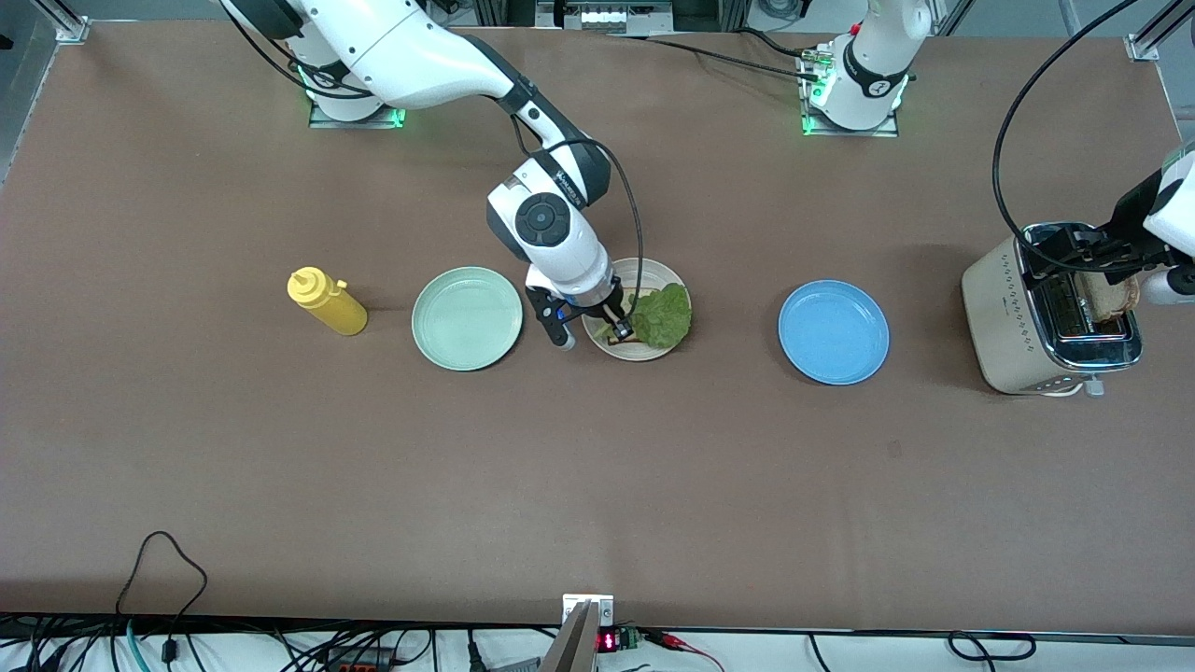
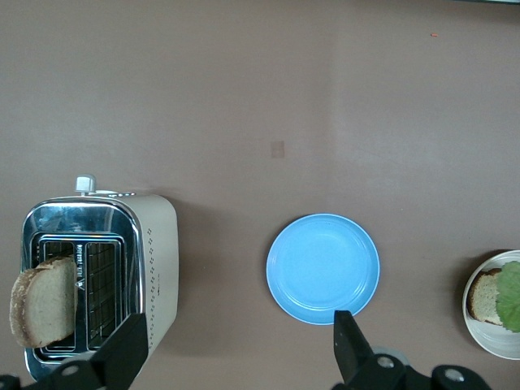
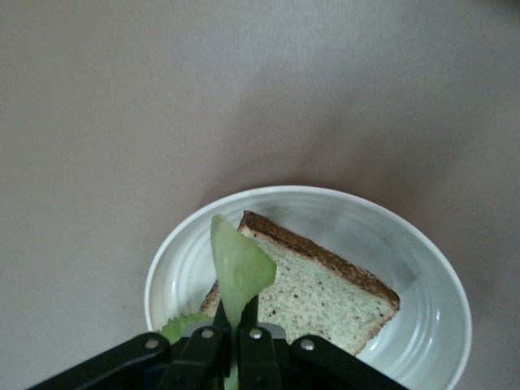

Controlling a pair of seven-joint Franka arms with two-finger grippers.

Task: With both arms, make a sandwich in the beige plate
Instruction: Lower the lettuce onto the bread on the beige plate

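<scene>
The beige plate lies mid-table with one toast slice on it. My right gripper hangs low over the plate, shut on the pale stem of a green lettuce leaf. The ruffled part of the lettuce leaf rests over the toast. My left gripper is up over the toaster at the left arm's end, open and holding nothing. A second toast slice stands in a toaster slot. The left wrist view also shows the beige plate at its edge.
A blue plate lies between the beige plate and the toaster. A mint green plate and a yellow squeeze bottle lie toward the right arm's end. Cables run along the table edge nearest the front camera.
</scene>
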